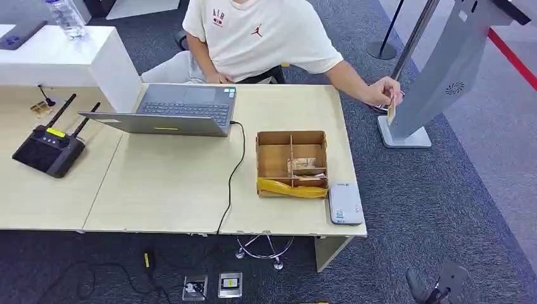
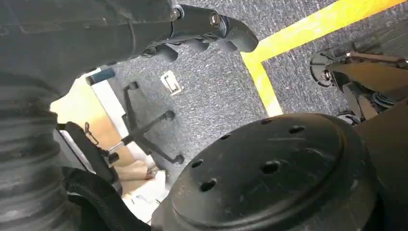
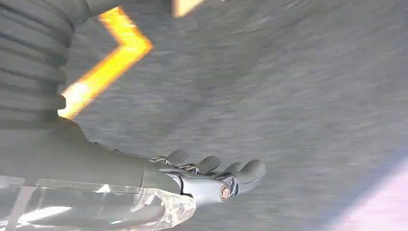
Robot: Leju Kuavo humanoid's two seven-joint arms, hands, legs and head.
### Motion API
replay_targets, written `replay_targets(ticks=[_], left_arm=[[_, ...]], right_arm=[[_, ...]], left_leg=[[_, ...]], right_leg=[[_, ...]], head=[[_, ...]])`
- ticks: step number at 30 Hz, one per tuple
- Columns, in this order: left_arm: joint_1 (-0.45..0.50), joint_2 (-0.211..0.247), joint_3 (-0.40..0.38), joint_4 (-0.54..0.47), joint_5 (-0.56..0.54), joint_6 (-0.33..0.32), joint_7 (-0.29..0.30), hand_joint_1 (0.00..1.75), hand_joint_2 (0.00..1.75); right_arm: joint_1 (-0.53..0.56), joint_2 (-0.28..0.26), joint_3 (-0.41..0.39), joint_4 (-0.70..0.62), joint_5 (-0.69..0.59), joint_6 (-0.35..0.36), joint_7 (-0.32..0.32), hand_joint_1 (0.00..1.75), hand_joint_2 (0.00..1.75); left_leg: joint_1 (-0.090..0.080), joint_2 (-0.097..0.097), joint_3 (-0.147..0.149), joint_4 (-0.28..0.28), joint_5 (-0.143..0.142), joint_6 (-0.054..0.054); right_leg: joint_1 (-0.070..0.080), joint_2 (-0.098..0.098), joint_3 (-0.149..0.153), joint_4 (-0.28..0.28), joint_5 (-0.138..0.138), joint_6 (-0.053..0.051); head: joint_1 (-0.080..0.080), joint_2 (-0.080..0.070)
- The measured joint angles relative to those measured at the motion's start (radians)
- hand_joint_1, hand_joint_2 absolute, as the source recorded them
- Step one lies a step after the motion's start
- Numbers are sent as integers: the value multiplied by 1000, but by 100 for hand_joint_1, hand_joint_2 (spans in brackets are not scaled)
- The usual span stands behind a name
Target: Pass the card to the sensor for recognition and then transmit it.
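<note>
Tan card (image 1: 392, 111) sits pinched in a person's hand (image 1: 382, 90), held off the surface's far right corner beside the grey kiosk (image 1: 443, 69), probably offered for the robot to take. Sensor (image 1: 345, 204) lies at the surface's near right corner, just beside the wooden tray (image 1: 291, 136). Left hand (image 2: 202, 31) hangs over carpet, fingers open, holding nothing. Right hand (image 3: 211, 175) likewise hangs empty, fingers loosely bent.
</note>
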Motion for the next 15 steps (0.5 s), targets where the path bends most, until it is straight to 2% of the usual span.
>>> replay_targets(ticks=[1, 3, 5, 11, 15], left_arm=[[0, -1, 0, 0, 0, 0, -3, 0, 175], [0, -4, 0, 0, -1, 1, -6, 0, 175], [0, -4, 0, 0, -2, 1, -8, 0, 175], [0, -4, 0, 1, -12, 1, -10, 0, 175], [0, -4, 0, 1, -12, 1, -10, 0, 175]], right_arm=[[-1, 8, -54, -71, 99, 0, 47, 0, 175], [-3, 21, -131, -208, 216, 0, 117, 0, 175], [-10, 22, -154, -295, 304, 0, 167, 0, 175], [-9, 29, -175, -552, 433, 0, 226, 0, 175], [-9, 29, -175, -552, 433, 0, 226, 0, 175]], left_leg=[[0, -1, 0, 0, 0, 0], [0, -1, 0, 0, 0, 0], [0, -1, 0, 0, 1, 0], [0, 0, 0, 0, 1, 0], [0, 0, 0, 0, 1, 0]], right_leg=[[0, -1, 0, 0, 0, 0], [0, -1, 0, 0, 0, 0], [0, -1, 0, 0, 0, 0], [0, 0, 0, 0, 0, 0], [0, 0, 0, 0, 0, 0]], head=[[0, 0], [0, 0], [0, 0], [0, 0], [0, 0]])
